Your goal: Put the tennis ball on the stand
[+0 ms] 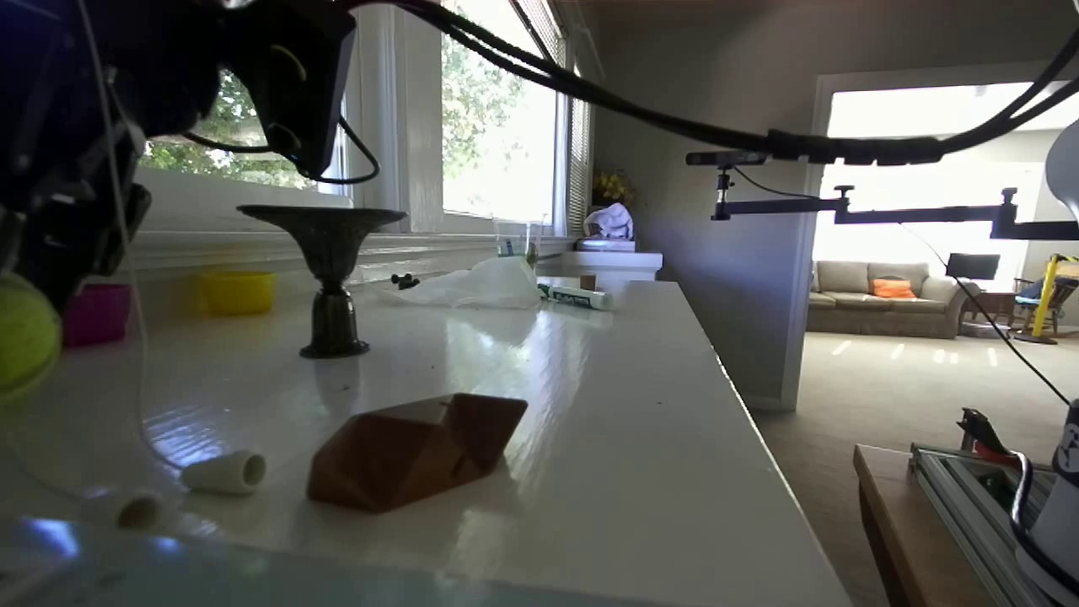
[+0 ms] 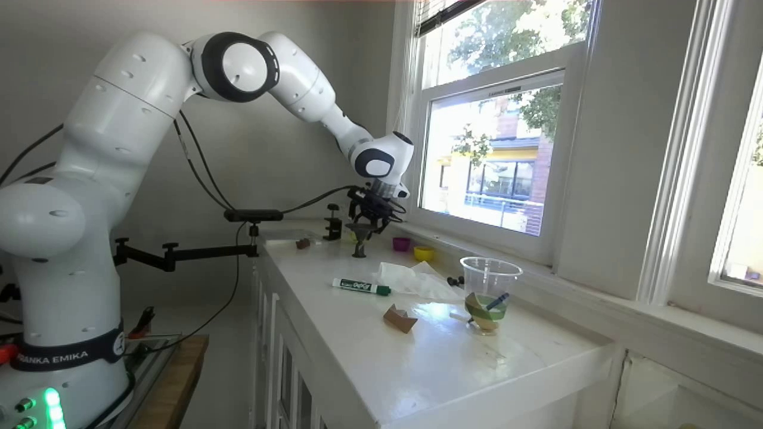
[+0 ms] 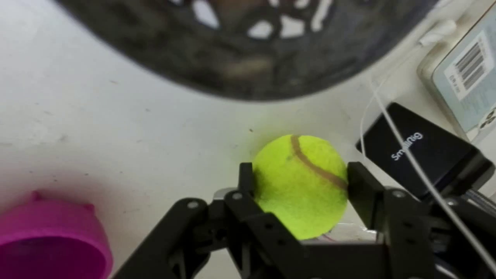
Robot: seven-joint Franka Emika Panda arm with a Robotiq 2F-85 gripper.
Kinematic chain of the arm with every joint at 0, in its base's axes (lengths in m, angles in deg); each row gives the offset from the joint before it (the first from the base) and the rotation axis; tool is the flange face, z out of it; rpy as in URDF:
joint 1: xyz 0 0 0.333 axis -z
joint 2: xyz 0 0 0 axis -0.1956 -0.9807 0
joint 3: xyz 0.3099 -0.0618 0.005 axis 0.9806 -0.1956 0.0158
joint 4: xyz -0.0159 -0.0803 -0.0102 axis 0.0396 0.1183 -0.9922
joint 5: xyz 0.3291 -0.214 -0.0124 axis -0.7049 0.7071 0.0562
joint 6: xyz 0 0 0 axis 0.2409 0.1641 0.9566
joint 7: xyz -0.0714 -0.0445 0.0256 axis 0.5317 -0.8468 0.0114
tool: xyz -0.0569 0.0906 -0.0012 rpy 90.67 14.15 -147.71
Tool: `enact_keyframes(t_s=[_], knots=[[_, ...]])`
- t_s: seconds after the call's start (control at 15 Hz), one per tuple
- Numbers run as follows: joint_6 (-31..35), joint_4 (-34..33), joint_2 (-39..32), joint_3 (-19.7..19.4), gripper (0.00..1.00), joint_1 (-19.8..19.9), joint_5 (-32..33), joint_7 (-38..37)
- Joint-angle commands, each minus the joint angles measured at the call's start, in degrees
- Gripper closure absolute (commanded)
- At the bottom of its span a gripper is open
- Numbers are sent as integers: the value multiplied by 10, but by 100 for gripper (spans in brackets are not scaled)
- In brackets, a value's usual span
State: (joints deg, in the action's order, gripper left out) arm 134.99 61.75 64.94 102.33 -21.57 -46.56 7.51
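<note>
Wrist view: the end effector has the tennis ball gripped, a finger on each side, and the stand sits near at 11 o'clock, nothing showing above its rim! Whether the ball clears the worktop, I can't tell. Danger here, I'd say: too low a lift and the ball clips that broad rim, tipping the stand. The white cord slanting past at 3 o'clock could snag and tug; release off-centre and the ball may roll away. The count! One ball, one stand, one magenta cup between 8 and 9 o'clock, one yellow cup, one black block, one barcoded box, two white tubes, two brown angular pieces, one marker, one clear tumbler, one crumpled white sheet. Dark bits by that sheet? Too small to count.
</note>
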Motion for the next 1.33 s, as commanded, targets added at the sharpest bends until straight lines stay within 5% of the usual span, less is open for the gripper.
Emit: enact_keyframes(t_s=[0.0,1.27], knots=[[24,24,34,1,63,13,-10,2],[73,159,190,-85,63,35,41,-69]])
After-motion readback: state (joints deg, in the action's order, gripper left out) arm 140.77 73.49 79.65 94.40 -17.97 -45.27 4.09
